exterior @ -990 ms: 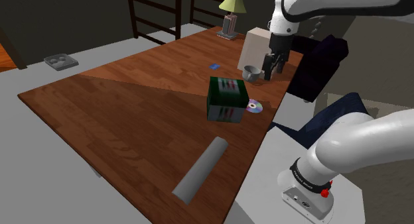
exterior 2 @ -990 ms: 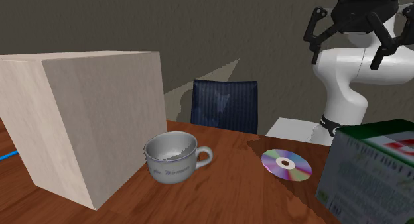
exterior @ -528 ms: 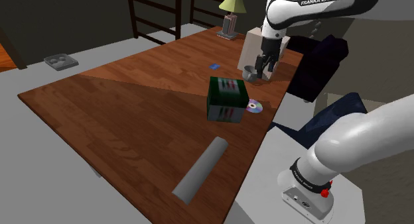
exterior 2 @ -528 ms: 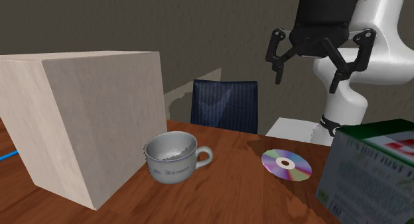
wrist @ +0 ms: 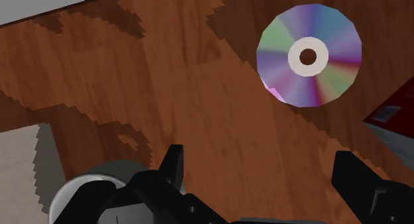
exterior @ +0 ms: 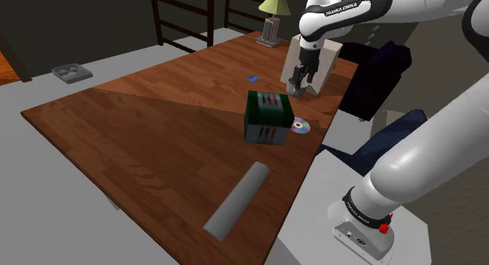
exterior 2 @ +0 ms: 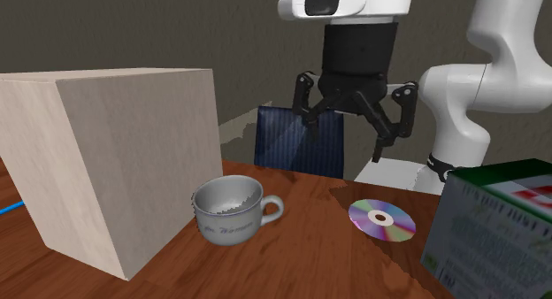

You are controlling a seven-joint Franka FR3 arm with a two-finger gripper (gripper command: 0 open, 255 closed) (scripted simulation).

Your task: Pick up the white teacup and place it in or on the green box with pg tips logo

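The gripper hangs open and empty just over the white teacup — near the tabletop's stand-side edge, beside a pale block.

Tight on one side of the cup
A pale block stands just beside it; bare worktop separates cup, disc and green box; its rim is unobstructed above.
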